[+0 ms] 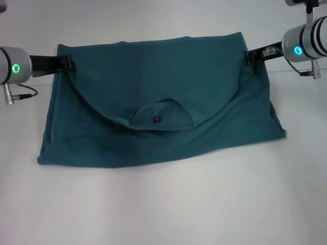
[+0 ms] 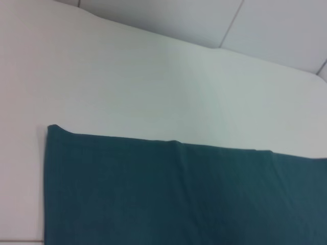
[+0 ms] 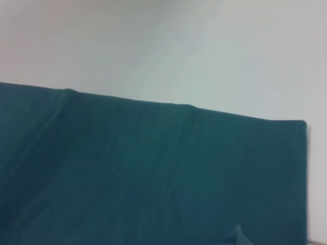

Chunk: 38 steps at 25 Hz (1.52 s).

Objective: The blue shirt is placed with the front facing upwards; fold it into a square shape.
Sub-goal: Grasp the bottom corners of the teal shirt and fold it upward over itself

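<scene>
The blue shirt (image 1: 153,87) lies on the white table, doubled over itself. Its round collar with a small dark neck tag (image 1: 156,119) sits on top at the middle, and the top layer's edge sweeps in an arc from there up to both far corners. My left gripper (image 1: 69,64) is shut on the cloth at the far left corner. At the far right corner my right gripper (image 1: 250,56) is shut on the cloth too. The left wrist view shows the shirt's straight far edge (image 2: 179,144), and so does the right wrist view (image 3: 194,108). No print shows.
The white table (image 1: 163,204) stretches around the shirt, with bare surface in front of it and behind it. Panel seams of the table (image 2: 232,23) run beyond the shirt's far edge.
</scene>
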Motion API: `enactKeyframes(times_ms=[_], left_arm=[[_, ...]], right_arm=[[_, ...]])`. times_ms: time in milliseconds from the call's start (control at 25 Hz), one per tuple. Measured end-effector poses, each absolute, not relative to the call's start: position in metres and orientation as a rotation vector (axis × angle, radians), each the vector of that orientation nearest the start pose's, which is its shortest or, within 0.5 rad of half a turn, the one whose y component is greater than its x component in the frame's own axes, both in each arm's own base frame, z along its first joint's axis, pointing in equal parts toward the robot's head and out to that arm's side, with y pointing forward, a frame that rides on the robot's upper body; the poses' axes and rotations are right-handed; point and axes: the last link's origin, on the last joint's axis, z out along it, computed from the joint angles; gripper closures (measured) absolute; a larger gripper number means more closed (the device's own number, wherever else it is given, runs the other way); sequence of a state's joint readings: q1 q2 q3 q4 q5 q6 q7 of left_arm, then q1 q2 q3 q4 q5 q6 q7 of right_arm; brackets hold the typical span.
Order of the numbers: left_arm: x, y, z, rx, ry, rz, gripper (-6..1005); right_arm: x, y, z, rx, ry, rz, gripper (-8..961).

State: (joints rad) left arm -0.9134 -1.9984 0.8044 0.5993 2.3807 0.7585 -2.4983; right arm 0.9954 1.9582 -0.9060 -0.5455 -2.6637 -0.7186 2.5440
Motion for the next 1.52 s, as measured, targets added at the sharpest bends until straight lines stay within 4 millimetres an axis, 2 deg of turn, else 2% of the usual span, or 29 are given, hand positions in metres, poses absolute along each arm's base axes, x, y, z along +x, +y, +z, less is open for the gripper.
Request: enactKeyframes(times_ms=[680, 1160, 1520], left_arm=[[-0.214, 0.496, 0.041, -1.882, -1.314, -0.419, 971], [-0.213, 0.495, 0.035, -1.898, -1.31, -0.401, 958], [-0.214, 0.492, 0.031, -1.923, -1.322, -0.388, 948]], right_arm=[[0.215, 0.508, 0.05, -1.963, 1.041, 0.046, 915], [0.225, 0.505, 0.051, -1.939, 1.072, 0.036, 912], [0.222, 0.503, 0.045, -1.975, 1.029, 0.01, 910]])
